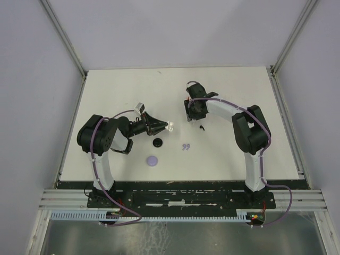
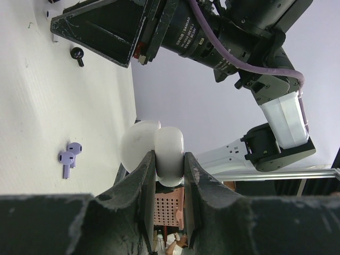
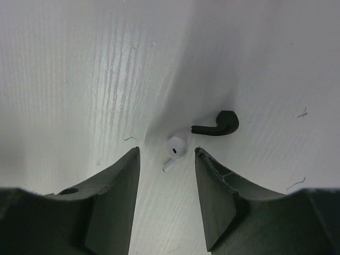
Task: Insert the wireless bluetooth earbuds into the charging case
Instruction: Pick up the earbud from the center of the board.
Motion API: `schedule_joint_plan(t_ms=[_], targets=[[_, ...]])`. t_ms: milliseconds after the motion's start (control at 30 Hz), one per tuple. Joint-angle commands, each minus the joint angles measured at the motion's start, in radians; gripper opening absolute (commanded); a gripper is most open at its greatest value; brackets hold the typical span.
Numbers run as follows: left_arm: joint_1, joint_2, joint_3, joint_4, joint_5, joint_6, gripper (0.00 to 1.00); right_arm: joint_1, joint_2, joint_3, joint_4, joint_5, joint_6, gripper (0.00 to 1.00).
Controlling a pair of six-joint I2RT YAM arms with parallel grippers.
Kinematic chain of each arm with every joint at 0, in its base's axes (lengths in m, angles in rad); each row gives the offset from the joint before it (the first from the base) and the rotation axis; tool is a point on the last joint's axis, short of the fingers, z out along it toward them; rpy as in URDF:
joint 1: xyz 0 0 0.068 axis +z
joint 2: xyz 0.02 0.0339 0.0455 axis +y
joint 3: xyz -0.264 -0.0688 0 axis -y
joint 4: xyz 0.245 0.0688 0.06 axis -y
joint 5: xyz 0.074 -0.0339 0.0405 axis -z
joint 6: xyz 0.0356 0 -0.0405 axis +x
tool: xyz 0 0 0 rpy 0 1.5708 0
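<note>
Clamped the case point(image 2: 169, 154) in the left gripper point(image 2: 169, 178); straddled the white earbud point(image 3: 175, 147) with the right gripper point(image 3: 167, 153), jaws apart.

Showed only at the left wrist: case as two rounded white lobes, one pinched between the jaws. Showed only at the right wrist: white earbud lying between the fingers, touching neither, black earbud point(image 3: 218, 126) alongside. Showed from above: black disc point(image 1: 158, 143) near the case toward the arm bases, lavender disc point(image 1: 153, 160) farther from the case the same way, lavender earbuds point(image 1: 186, 146) right of the case and nearer the bases, right gripper well right of the case. Worked on a white, finely ribbed table point(image 1: 239, 154) inside pale walls point(image 1: 32, 79) with metal posts point(image 1: 64, 37).
</note>
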Motion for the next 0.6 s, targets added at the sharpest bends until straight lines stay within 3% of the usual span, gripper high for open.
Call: schedule_joint_plan(t_ms=[0, 567], targets=[[0.004, -0.028, 0.007, 0.151, 0.016, -0.034, 0.03, -0.007, 0.014, 0.05, 0.004, 0.0, 0.005, 0.53], [0.004, -0.027, 0.006, 0.152, 0.015, -0.036, 0.03, -0.015, 0.039, 0.058, 0.004, -0.014, 0.006, 0.46]])
